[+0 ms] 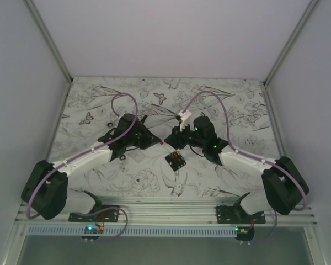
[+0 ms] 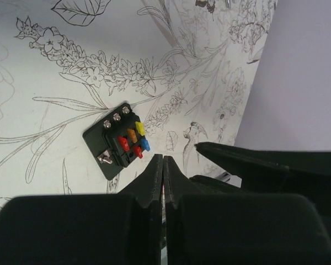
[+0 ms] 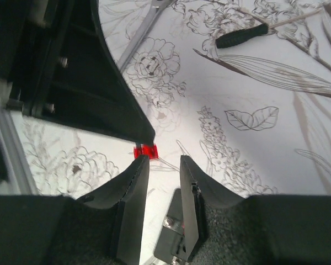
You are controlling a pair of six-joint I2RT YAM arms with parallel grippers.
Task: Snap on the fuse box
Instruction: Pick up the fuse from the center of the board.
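While scanning outward from the near edge, find the fuse box (image 2: 118, 144) flat on the floral surface (image 1: 99, 99), near centre; beyond, note left pincer (image 2: 163, 160) pressed shut, right pincer (image 3: 164, 163) parted beside a red fuse (image 3: 144, 150); past that, a screwdriver (image 3: 245, 35).

The worktop (image 1: 138, 176) is covered by a white sheet printed with black flowers, leaves and butterflies. A small red piece (image 3: 144, 150) is seen against the sheet. Well apart from it, a tool (image 3: 244, 36) with a black handle and a thin metal shaft is laid flat. Plain white walls (image 1: 22, 83) are set around the worktop.
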